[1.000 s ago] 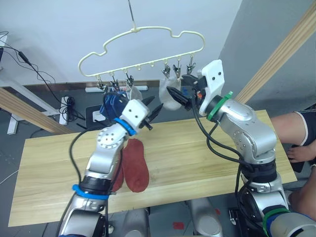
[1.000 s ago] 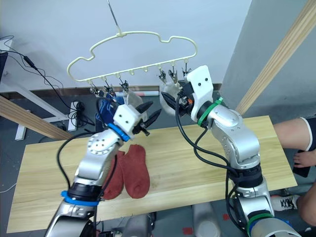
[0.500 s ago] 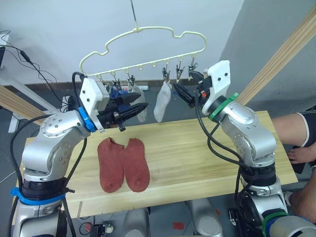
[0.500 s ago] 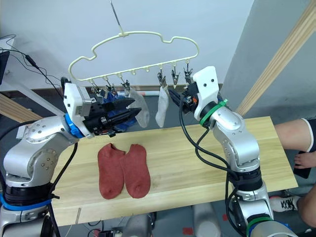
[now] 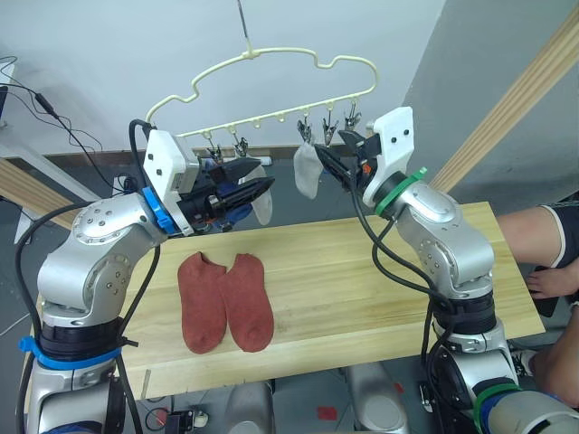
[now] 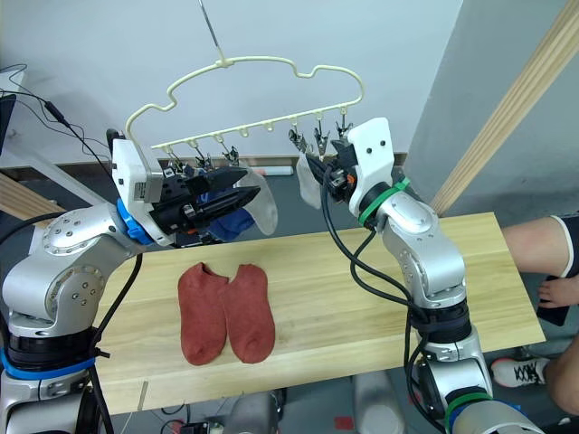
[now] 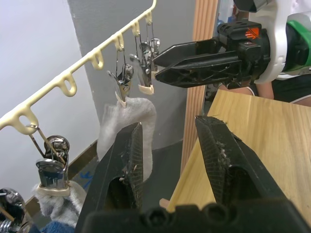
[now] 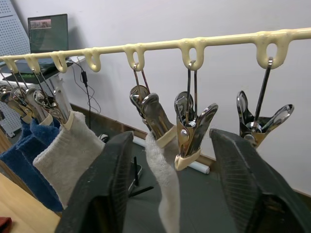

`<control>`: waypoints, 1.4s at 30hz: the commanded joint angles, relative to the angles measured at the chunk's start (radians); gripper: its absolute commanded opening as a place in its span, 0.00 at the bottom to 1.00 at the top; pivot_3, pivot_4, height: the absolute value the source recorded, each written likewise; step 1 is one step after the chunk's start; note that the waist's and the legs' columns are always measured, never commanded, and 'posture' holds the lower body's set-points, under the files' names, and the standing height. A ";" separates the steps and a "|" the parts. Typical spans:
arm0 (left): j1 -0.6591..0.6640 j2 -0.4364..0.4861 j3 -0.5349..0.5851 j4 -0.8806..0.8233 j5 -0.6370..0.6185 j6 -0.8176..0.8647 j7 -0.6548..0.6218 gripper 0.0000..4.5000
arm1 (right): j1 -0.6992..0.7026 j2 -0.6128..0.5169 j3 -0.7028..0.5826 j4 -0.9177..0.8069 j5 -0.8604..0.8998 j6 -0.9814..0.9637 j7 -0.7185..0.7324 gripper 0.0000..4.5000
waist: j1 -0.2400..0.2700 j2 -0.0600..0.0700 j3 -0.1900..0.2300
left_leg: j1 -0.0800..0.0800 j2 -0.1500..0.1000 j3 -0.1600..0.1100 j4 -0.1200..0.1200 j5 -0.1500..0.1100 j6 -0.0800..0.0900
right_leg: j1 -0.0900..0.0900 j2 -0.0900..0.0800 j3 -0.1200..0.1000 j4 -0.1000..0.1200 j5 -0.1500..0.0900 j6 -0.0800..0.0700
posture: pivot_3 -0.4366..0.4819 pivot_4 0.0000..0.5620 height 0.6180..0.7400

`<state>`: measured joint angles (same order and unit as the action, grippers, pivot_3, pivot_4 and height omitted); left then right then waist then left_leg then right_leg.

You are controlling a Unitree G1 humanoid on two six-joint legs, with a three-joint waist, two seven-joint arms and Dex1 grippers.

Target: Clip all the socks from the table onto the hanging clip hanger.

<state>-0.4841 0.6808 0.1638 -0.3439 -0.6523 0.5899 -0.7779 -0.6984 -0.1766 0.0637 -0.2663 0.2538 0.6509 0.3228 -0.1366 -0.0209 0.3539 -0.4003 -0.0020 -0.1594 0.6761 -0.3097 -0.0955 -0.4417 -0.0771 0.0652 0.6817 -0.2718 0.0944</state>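
The cream clip hanger (image 5: 271,80) hangs over the table's (image 5: 362,271) far edge. Two rust-red socks (image 5: 226,303) lie side by side on the table. Two grey socks (image 5: 308,170) (image 5: 261,204) hang from clips, and blue socks (image 6: 231,222) hang further left, partly behind my left arm. My left gripper (image 5: 262,190) is open and empty, its tips beside the lower grey sock (image 7: 119,124). The right gripper (image 5: 322,159) is open too, its fingers (image 8: 104,194) standing either side of an empty clip (image 8: 192,131) next to the clipped grey sock (image 8: 163,179).
Slanted wooden beams stand at the right (image 5: 516,99) and the left (image 5: 41,194). A person's leg (image 5: 543,237) shows past the table's right end. Cables and a power strip (image 5: 118,194) lie on the floor behind the table.
My left arm has swung from the table's middle out to the left and turned its gripper toward the hanger. The grey sock by the right gripper has swung, and that gripper has edged closer to the clips.
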 commanded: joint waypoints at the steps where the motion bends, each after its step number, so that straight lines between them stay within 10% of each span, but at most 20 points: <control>1: -0.009 0.015 0.012 -0.039 -0.015 0.001 -0.008 0.42 | -0.020 0.006 0.002 -0.024 -0.005 -0.027 -0.007 0.57 | 0.000 0.000 0.000 | 0.000 0.000 0.000 0.000 0.000 0.000 | 0.000 0.000 0.000 0.000 0.000 0.000 | 0.36 0.65 1.00; 25: -0.001 0.013 0.016 -0.042 -0.007 0.005 0.004 0.42 | -0.169 0.040 0.044 0.245 -0.056 -0.182 0.058 0.57 | -0.001 0.000 0.000 | 0.000 0.000 0.000 0.000 0.000 0.000 | 0.000 0.000 0.000 0.000 0.000 0.000 | 0.38 0.64 1.00; 42: -0.003 0.016 0.029 -0.034 -0.037 -0.001 -0.025 0.42 | -0.015 -0.030 -0.003 0.024 -0.044 -0.120 0.041 0.57 | 0.000 0.000 0.000 | 0.000 0.000 0.000 0.000 0.000 0.000 | 0.000 0.000 0.000 0.000 0.000 0.000 | 0.36 0.64 1.00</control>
<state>-0.4797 0.6831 0.1636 -0.3471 -0.6673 0.6035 -0.7882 -0.7166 -0.2025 0.0668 -0.1961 0.2093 0.5230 0.3698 -0.1367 -0.0209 0.3539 -0.4003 -0.0020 -0.1591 0.6763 -0.3097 -0.0956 -0.4418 -0.0771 0.0654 0.6821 -0.2718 0.0944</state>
